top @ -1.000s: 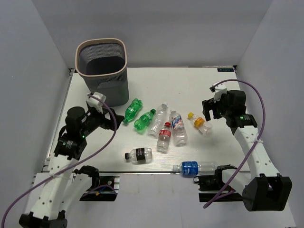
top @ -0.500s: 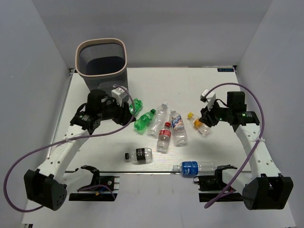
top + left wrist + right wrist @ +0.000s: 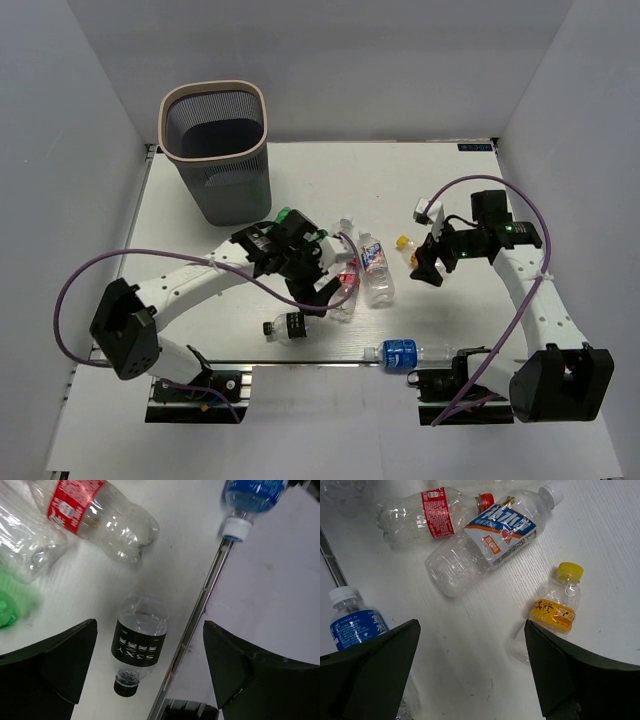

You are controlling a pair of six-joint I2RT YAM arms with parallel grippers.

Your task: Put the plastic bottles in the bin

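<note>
Hanging with its two dark fingers spread wide and holding nothing, the left gripper (image 3: pixel 150 650) is poised over a small clear plastic bottle with a black label and black cap (image 3: pixel 139 649). This bottle lies on its side close to the near edge of the white bench (image 3: pixel 460 190), cap toward the left edge. Farther in from it lie a clear plastic bottle with a red label (image 3: pixel 97 515), a crumpled clear bottle (image 3: pixel 25 540) and part of a green plastic bottle (image 3: pixel 4 611). A clear bottle with a blue label and white cap (image 3: pixel 250 497) lies right along the near edge, right of the middle. The right gripper (image 3: pixel 470 652), also opened wide and empty, hovers over the bench toward the right edge. A small clear bottle with a yellow cap and orange label (image 3: pixel 557 605) lies near one of its fingers, and a larger clear bottle with a white, blue and orange label (image 3: pixel 492 535) lies beyond, just beside the red-labelled one. The tall dark grey ribbed bin with a pale beige rim (image 3: pixel 230 185) stands upright at the far-left corner, well apart from both grippers, and every bottle in view lies on the bench outside it.
</note>
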